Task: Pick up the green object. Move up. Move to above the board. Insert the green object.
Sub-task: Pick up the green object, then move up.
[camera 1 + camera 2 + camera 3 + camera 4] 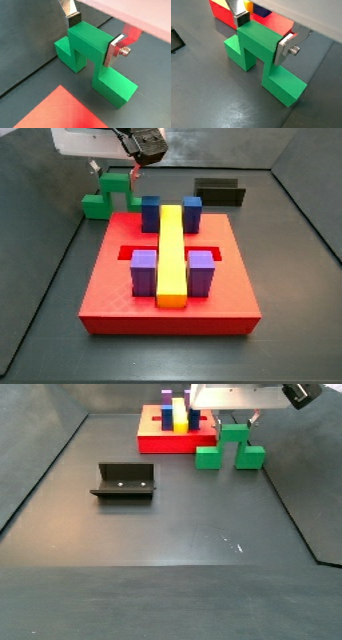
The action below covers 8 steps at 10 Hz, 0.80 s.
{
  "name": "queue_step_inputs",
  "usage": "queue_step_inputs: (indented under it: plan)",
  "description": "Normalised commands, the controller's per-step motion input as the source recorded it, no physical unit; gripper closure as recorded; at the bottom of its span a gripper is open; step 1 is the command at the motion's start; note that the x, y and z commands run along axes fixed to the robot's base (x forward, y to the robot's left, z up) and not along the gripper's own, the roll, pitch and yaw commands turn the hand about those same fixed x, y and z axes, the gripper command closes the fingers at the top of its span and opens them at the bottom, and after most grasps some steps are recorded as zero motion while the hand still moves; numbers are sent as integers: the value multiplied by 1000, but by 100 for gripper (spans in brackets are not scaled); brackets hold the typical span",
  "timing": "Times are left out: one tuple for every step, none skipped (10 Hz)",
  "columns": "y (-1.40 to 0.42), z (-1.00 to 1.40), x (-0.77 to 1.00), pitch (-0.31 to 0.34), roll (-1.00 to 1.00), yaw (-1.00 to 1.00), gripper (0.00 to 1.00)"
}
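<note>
The green object point(90, 47) is a bright green arch. Both its legs stand on the dark floor beside the board's far edge, as a side view point(104, 198) shows. My gripper point(92, 40) straddles its top bridge, with one silver finger point(115, 50) flat against one side and the other against the opposite side. It is shut on the piece. Both side views show the gripper point(238, 424) right above the arch. The board point(107, 298) is a red slab that bears blue and purple blocks and a long yellow bar point(170, 253).
The fixture point(123, 482) stands on the floor away from the board, and it also shows in a side view point(219, 192). Grey walls enclose the floor. A corner of the red board point(271, 22) lies close behind the arch.
</note>
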Motion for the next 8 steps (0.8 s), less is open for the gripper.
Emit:
queue_step_inputs:
  plan:
    - [0,0,0,0,0,0,100]
    - [0,0,0,0,0,0,100]
    - [0,0,0,0,0,0,100]
    - [0,0,0,0,0,0,100]
    - [0,0,0,0,0,0,100]
    - [0,833,0,0,0,0,100]
    - [1,872,61,-26,-2,5,100]
    - [-18,610,-3,28,-33,7,100]
